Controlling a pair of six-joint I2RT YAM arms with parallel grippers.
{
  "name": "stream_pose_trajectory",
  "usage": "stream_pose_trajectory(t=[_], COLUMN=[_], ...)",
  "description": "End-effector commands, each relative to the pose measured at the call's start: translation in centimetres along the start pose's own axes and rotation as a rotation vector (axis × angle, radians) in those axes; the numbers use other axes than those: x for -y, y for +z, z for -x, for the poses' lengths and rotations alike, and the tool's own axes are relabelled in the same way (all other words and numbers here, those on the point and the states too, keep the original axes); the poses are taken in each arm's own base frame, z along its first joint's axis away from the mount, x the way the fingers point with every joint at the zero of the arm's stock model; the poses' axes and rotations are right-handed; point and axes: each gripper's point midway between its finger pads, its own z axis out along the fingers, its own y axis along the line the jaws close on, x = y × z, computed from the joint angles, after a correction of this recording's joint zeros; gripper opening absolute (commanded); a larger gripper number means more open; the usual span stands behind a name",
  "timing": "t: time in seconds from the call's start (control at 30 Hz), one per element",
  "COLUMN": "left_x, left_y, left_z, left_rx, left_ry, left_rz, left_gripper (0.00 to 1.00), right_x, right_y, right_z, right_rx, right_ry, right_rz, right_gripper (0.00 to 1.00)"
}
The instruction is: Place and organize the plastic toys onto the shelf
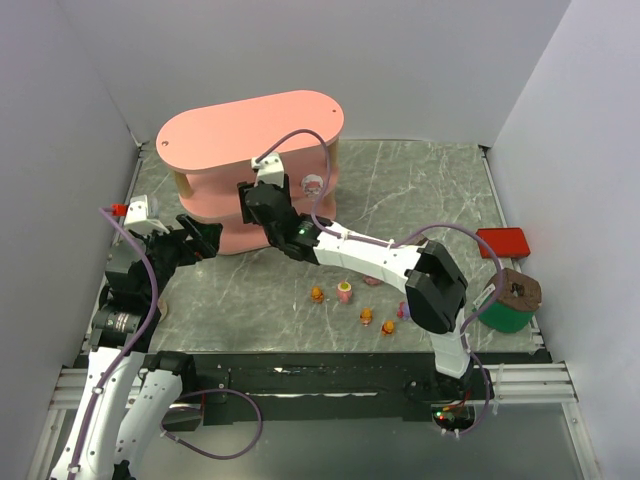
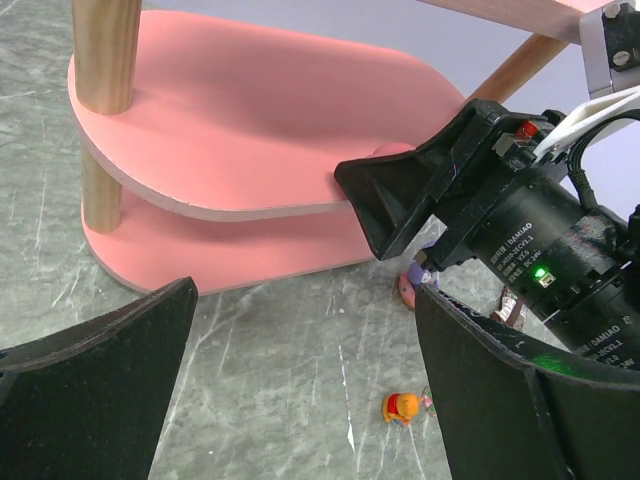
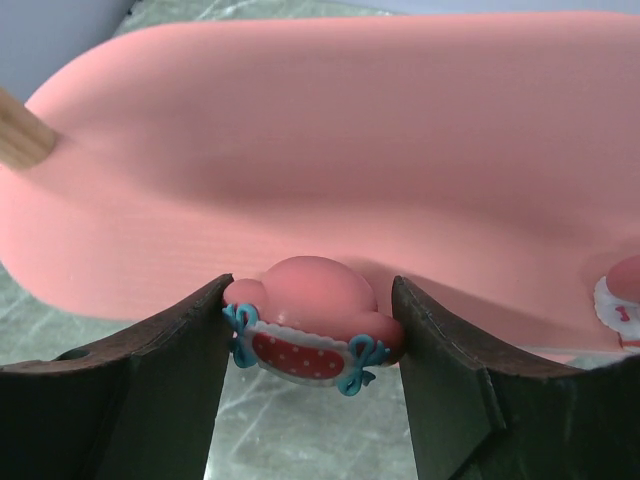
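- top view: pink shelf (image 1: 250, 135) stands at the far left of the table (image 1: 440, 190). the right arm reaches across to it, with the right gripper (image 1: 250, 200) at the front of the middle tier.
- top view: left gripper (image 1: 205, 240) is raised on the left, just beside the shelf's left end.
- top view: shelved pink-white toy (image 1: 313, 185) sits on the middle tier near the right end.
- top view: loose on the table in front are an orange bear (image 1: 317, 294), a second orange bear (image 1: 367, 317), a third orange bear (image 1: 388, 327), a pink-white table toy (image 1: 345, 291) and a purple toy (image 1: 403, 310).
- top view: red flat box (image 1: 503, 242) and green cup (image 1: 505, 318) are at the right edge.
- left wrist: left gripper (image 2: 305, 330) has its jaws wide apart with nothing between them. it faces the shelf's lower tiers and a wooden post (image 2: 105, 55).
- left wrist: the right gripper's black body is just ahead. one orange bear (image 2: 400, 407) lies on the table below.
- right wrist: right gripper (image 3: 310, 285) is clamped on the held pink-white toy (image 3: 300, 345), which has a red dotted patch and blue bows. both fingers (image 3: 150, 390) touch it.
- right wrist: the held toy is at the near edge of a shelf tier. can't tell if it rests on it.
- right wrist: the shelved pink-white toy (image 3: 622, 298) shows at the right border.
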Motion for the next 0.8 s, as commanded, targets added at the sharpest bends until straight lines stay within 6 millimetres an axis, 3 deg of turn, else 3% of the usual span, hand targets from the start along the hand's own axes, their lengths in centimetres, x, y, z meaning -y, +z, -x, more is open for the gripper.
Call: stream_pose_trajectory(t=[0.0, 0.43, 0.77], left_x=[0.3, 0.4, 0.4], left_y=[0.0, -0.1, -0.1], left_z=[0.6, 0.6, 0.6], left_rx=[0.015, 0.016, 0.015], left_ry=[0.003, 0.002, 0.002], left_rz=[-0.011, -0.014, -0.011], left_gripper=[0.96, 0.96, 0.96], right_x=[1.7, 1.4, 0.9], right_y=[0.5, 1.3, 1.8], right_z=[-0.5, -2.1, -2.1], right_rx=[0.015, -0.002, 0.059], right_ry=[0.022, -0.054, -0.104], right_rz=[-0.062, -0.074, -0.072], right_gripper=[0.52, 0.57, 0.57])
